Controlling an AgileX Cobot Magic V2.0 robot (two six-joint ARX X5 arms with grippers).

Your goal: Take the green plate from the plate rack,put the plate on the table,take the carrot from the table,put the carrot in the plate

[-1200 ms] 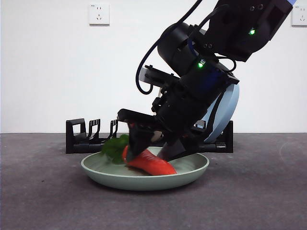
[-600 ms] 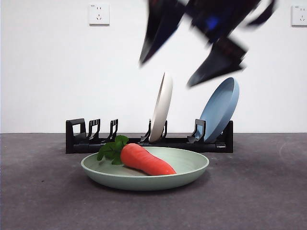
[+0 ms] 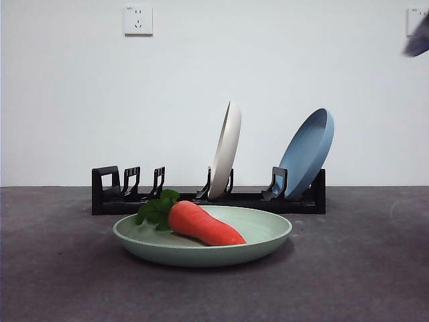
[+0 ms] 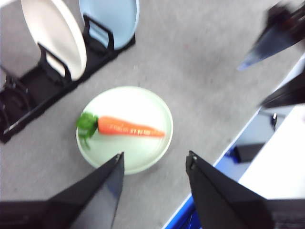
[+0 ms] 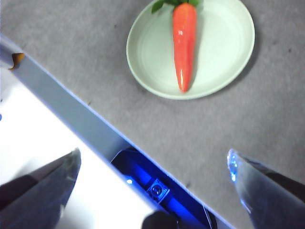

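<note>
The green plate (image 3: 261,245) lies flat on the table (image 3: 362,282), just in front of the plate rack (image 3: 110,194). The carrot (image 3: 201,225) rests inside it, leaves toward the left. High over the plate (image 4: 143,102) and carrot (image 4: 131,130), my left gripper (image 4: 155,155) is open and holds nothing. My right gripper (image 5: 153,153) is also open and empty, its jaws spread wide, raised well back from the plate (image 5: 224,52) and carrot (image 5: 184,43). In the front view only a blurred dark arm tip (image 3: 419,37) shows at the top right.
A cream-white plate (image 3: 226,151) and a blue plate (image 3: 307,153) stand upright in the rack's right half. The rack's left slots hold nothing. The table's near edge (image 5: 71,107) and a white surface beyond it show in the wrist views.
A gripper that was shut on the carrot in the plate has let go, risen and left toward the top right. The carrot now lies free in the plate.
</note>
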